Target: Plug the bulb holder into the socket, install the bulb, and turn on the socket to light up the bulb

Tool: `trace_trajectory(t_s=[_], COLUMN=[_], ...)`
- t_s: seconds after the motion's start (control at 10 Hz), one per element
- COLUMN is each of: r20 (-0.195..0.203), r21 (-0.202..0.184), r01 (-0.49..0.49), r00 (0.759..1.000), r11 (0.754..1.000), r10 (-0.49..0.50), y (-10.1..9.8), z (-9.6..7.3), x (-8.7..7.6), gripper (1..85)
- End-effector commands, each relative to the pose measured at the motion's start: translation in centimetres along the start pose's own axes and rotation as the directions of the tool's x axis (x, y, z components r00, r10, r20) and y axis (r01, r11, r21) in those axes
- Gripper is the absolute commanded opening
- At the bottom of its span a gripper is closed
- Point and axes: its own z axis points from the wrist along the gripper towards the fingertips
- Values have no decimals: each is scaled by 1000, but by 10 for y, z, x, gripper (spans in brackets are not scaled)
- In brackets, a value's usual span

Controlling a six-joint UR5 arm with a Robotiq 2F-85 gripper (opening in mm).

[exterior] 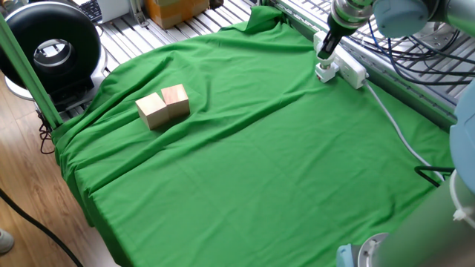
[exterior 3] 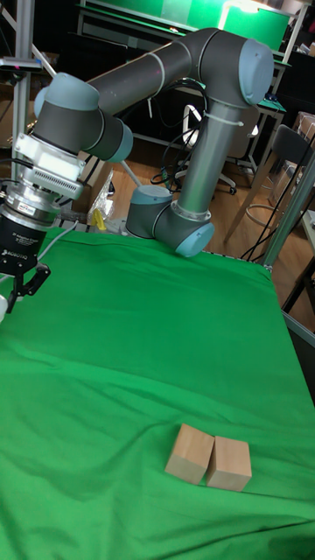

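arm: reaching to far table edge | gripper [exterior: 326,50]: pointing down | jaws: hold something white
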Motion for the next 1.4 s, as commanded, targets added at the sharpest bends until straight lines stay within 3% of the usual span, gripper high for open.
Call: trace_trajectory(t_s=[0.0,0.8,0.9,1.0,1.2,1.3], r20=[7,18,15,17,18,17], r21=[-1,-2,-4,-16,-23,-36], r01=[-14,8,18,28,28,48], r00=[1000,1000,1000,999,999,999], r11=[1000,1000,1000,999,999,998], r10=[14,-8,-18,-28,-28,-47], y=[0,-5,-7,-6,-4,-2], z=[1,4,3,2,3,2], x=[1,2,4,4,3,4], gripper=[10,10,47,137,187,267])
